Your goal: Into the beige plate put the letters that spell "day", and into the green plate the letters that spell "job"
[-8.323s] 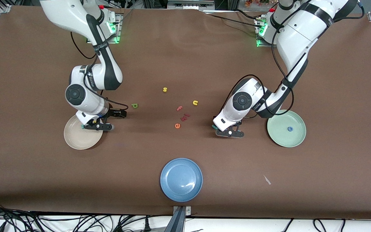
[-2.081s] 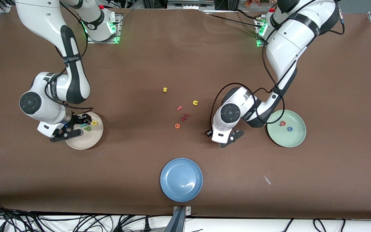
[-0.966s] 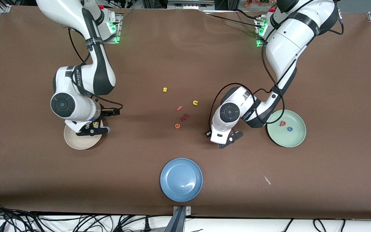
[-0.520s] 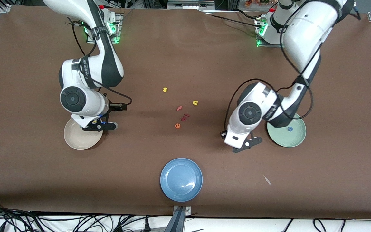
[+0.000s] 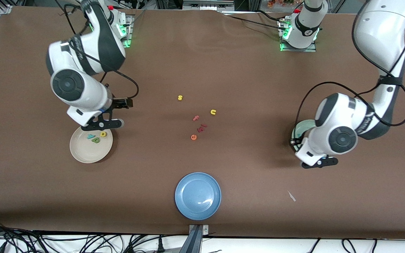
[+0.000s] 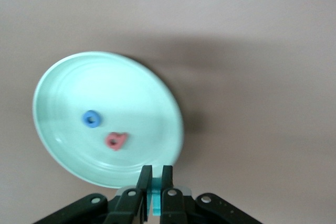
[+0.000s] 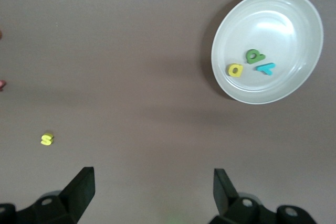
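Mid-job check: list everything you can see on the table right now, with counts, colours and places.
Round cream-beige plate: one, at the right arm's end.
"Day" foam letters: three in the beige plate, teal y, dark green d, yellow a.
Round pale green plate: one, at the left arm's end.
"Job" foam letters: blue o and pink-red b in the green plate; teal j in the left gripper.
Round blue plate: one, nearest the front camera.
Loose foam letters mid-table: yellow s, yellow u, pink f, orange e, dark red bits.
Right gripper: open, empty, beside the beige plate.
Left gripper: shut, over the green plate's rim.
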Motion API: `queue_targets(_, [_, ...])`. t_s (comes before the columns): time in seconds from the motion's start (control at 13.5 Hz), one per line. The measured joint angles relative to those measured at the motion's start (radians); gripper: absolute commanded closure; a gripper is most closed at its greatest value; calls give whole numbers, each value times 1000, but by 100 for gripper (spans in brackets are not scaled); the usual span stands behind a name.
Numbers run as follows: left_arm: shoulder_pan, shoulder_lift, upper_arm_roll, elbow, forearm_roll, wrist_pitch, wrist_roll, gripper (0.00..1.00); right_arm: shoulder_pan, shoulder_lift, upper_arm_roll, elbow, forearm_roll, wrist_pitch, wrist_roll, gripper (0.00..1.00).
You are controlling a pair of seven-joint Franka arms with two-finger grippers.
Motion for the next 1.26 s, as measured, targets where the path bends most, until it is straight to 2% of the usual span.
queue_targets(0.15, [53,-1,-1,-58,0,33,71,100,-117,-65,96,-22,-10,-17,0,0])
queue_targets(0.22, [71,-1,-1,-90,0,69,91,100,-158,-95,121,-29,-15,-26,-1,0])
queue_targets(0.52, [102,-6,-1,-177,0,153,107,100,-250,-193,138,-35,-60,-114,-124,0])
queue_targets(0.59, [102,-8,-2,-183,-1,156,107,85,-266,-209,137,-36,-64,-133,-151,0])
queue_targets(0.67, [102,-10,-4,-186,-2,157,107,51,-278,-225,137,-36,-67,-147,-163,0])
queue_targets(0.74, [102,-12,-5,-186,-11,158,107,1,-287,-240,136,-36,-72,-158,-165,0])
queue_targets(1.04, [102,-24,-7,-158,-38,177,107,0,-311,-283,73,-34,-76,-169,-172,0])
queue_targets(1.26, [101,-47,-18,-52,-38,174,107,1,-342,-294,50,-22,-75,-169,-175,0])
